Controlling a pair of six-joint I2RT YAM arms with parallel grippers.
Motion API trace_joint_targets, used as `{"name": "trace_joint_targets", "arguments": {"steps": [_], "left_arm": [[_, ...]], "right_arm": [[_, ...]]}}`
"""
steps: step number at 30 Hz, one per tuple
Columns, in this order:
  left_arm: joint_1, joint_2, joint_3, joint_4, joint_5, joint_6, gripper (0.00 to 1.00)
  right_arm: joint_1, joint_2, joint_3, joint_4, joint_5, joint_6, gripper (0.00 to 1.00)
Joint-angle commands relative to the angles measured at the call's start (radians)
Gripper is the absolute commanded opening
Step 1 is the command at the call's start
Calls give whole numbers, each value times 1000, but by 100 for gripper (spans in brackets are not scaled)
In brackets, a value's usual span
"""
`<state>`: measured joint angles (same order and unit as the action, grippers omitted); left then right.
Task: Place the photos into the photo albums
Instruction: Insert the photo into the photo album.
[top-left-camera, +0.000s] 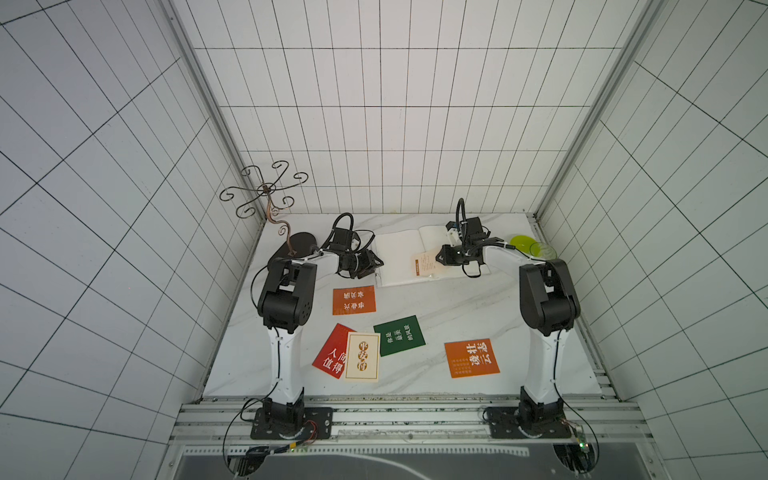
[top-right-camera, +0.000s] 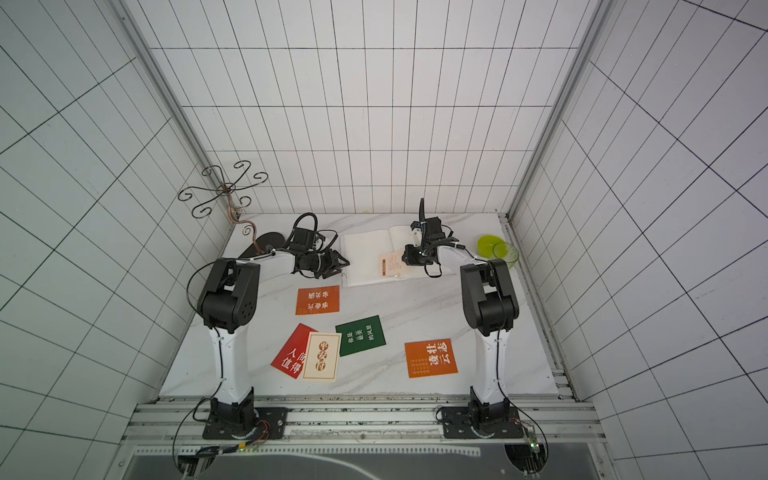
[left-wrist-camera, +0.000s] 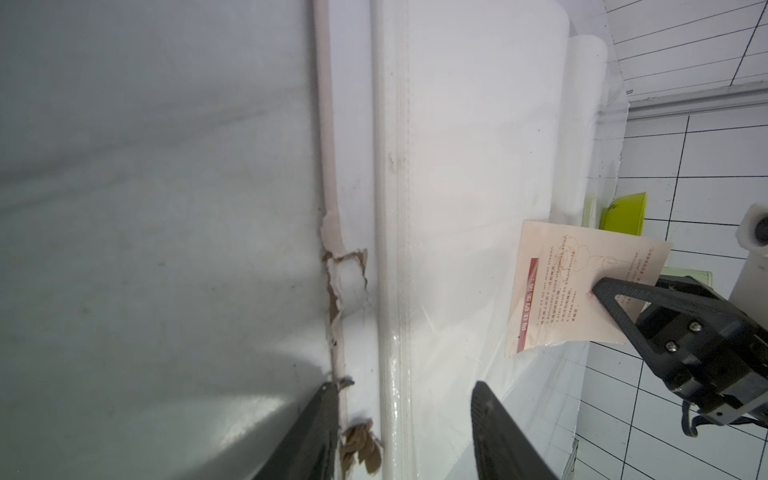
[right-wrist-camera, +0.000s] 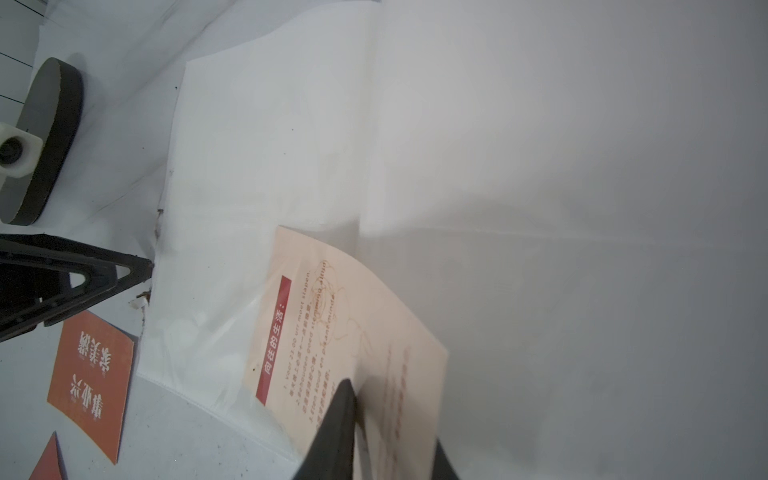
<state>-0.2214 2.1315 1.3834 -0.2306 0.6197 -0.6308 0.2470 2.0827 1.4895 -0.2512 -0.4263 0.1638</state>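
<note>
Layout on the white marble table (top-left-camera: 457, 316). Rear centre: open white paper album (top-left-camera: 397, 253), with a cream text-printed card (top-left-camera: 424, 265) over its middle. Before the album is an orange rectangular card (top-left-camera: 354, 300). Nearer the front, left to right: a cream bordered card (top-left-camera: 363, 356) overlapping a red card (top-left-camera: 330, 353), then a dark green card (top-left-camera: 400, 335), then a second orange card (top-left-camera: 471, 358).

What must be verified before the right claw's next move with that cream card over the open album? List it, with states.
1. Right claw pinching the cream paper card with a red stripe: ok.
2. White-paged open album lying flat on the table: ok.
3. Card over the album's page, tilted: ok.
4. Card edge under the page's clear film: cannot tell.
5. Left claw open at the album's edge; pressing it down: cannot tell.
6. Orange rectangular card nearest the album, clear of it: ok.
</note>
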Motion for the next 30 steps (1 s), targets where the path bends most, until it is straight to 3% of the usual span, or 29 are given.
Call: {"name": "trace_joint_targets", "arguments": {"steps": [1, 15, 21, 25, 30], "left_arm": [[12, -21, -3, -1, -19, 20, 52], [18, -21, -6, -1, -10, 19, 52], [21, -26, -6, 5, 1, 11, 52], [21, -29, -10, 13, 4, 0, 52], [21, -30, -14, 26, 10, -12, 52]], "right_arm": [[12, 27, 101, -26, -51, -39, 18], [26, 92, 131, -8, -142, -19, 20], [28, 85, 132, -4, -91, -10, 36], [28, 47, 131, -33, 31, 24, 51], [28, 5, 143, -77, 138, 42, 62]]}}
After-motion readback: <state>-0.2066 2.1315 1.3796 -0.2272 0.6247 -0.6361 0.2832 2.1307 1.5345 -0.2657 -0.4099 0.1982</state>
